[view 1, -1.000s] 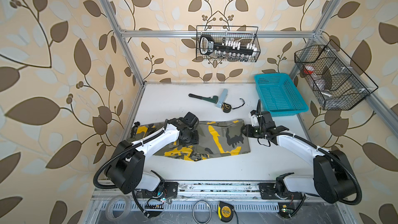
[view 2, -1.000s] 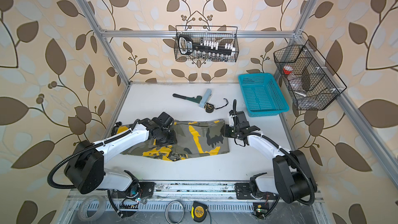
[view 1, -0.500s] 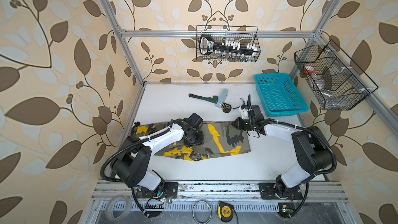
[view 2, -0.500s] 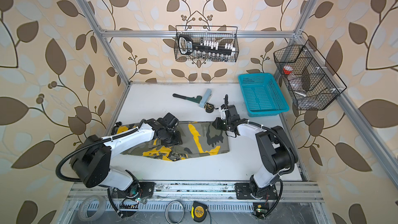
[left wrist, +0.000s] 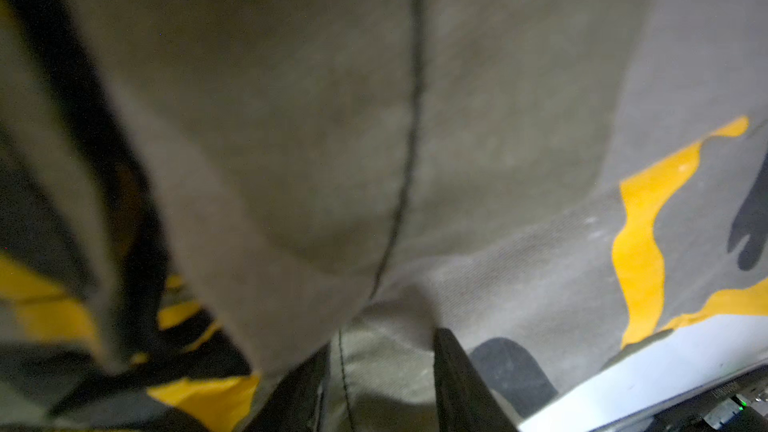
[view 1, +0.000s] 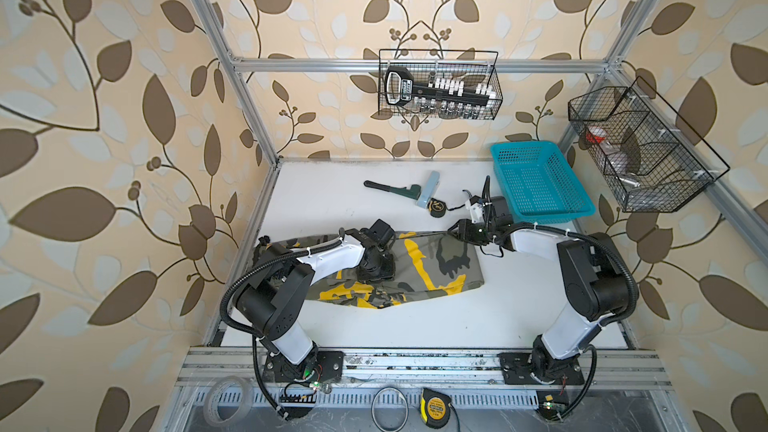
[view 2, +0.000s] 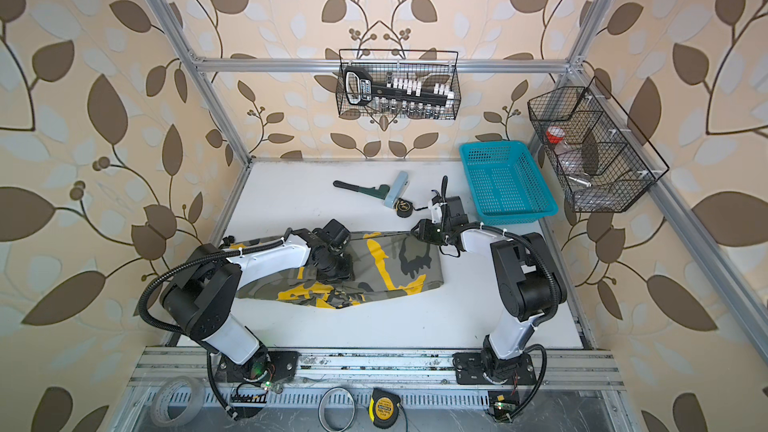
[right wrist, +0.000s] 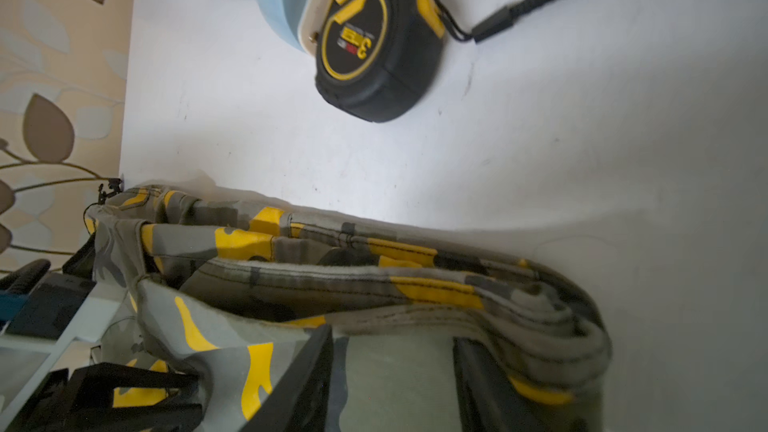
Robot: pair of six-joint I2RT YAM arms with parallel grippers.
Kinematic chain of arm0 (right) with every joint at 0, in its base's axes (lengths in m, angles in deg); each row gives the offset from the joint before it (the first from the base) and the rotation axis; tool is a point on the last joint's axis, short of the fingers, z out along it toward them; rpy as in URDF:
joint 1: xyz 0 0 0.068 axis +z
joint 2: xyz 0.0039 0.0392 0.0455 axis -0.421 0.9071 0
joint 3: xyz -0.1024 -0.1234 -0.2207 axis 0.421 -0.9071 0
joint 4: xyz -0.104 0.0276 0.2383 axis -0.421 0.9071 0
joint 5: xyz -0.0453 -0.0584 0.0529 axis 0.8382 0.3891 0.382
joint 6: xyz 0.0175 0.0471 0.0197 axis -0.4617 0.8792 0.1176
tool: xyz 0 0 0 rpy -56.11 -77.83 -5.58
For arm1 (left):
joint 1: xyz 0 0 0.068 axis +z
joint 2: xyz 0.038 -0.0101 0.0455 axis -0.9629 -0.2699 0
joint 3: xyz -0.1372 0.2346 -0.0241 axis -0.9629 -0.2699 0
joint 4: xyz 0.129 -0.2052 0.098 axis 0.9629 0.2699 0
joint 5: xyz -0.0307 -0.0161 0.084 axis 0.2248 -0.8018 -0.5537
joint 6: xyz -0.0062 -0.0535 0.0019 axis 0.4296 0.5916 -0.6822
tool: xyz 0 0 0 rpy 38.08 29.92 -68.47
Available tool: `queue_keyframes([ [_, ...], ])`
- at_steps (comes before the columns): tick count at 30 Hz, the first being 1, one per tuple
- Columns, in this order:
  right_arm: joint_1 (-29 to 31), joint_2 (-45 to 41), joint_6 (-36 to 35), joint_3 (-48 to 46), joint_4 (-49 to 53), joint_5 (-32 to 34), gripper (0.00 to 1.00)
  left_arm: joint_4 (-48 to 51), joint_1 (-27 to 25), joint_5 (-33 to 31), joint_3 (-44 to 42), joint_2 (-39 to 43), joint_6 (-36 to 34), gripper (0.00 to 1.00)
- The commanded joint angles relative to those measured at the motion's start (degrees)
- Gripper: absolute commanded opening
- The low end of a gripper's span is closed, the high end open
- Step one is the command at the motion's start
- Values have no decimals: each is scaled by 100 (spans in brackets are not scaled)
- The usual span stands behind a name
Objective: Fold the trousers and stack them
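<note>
The trousers (view 1: 432, 263) lay flat on the white table (view 1: 415, 334), stretched from the 9 o'clock edge to a little past the centre. They looked partly folded. The right wrist view showed several layers stacked along the far edge, so at least one fold seemed to be in. The near edge, toward 6 o'clock, was rumpled and uneven. My judgement was that the task was about halfway done, with a crosswise fold, some tidying and the stacking not yet done.

The left gripper (left wrist: 386, 338) sat on the middle of the cloth. Its jaws were narrow and closed on a raised ridge of fabric. The right gripper (right wrist: 390, 334) was at the cloth's 2 o'clock corner, and its jaws stood apart astride the thick edge. The fabric between them lay flat, so it did not seem to be pinched.

At 12 o'clock from the trousers, and near them, sat a tape measure (right wrist: 374, 43), touching a pale blue block (view 1: 428, 189) with a wrench (view 1: 388, 189) beside it. The tape measure's strap trailed toward the right gripper, and a wide swing of that corner could catch it. A turquoise basket (view 1: 552, 213) filled the table's 2 o'clock corner, just behind the right wrist — little room there to draw back.
</note>
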Motion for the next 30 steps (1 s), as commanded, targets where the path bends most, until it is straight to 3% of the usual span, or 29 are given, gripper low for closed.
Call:
queue_keyframes([
  [1,-311,-249,-286,25,183,176,53,61,-38,-100,-68,-308,-215,42],
  [4,-356,-313,-527,3,402,158,54,186,-32,-49,61,-222,-269,43],
  [10,-409,-1250,-848,-587,899,615,60,597,-31,-49,457,212,-345,46],
  [14,-433,-1430,-910,-1125,1077,481,62,1055,46,-197,820,526,-535,49],
  [24,-251,-1094,-785,-1535,1000,99,62,1763,922,-495,1222,1055,-1132,62],
  [28,-145,-984,-841,-1520,861,-8,53,1836,1294,-467,1179,1369,-1299,65],
  [30,-170,-1010,-864,-1427,969,-65,33,1901,1416,-541,1177,1392,-1359,68],
])
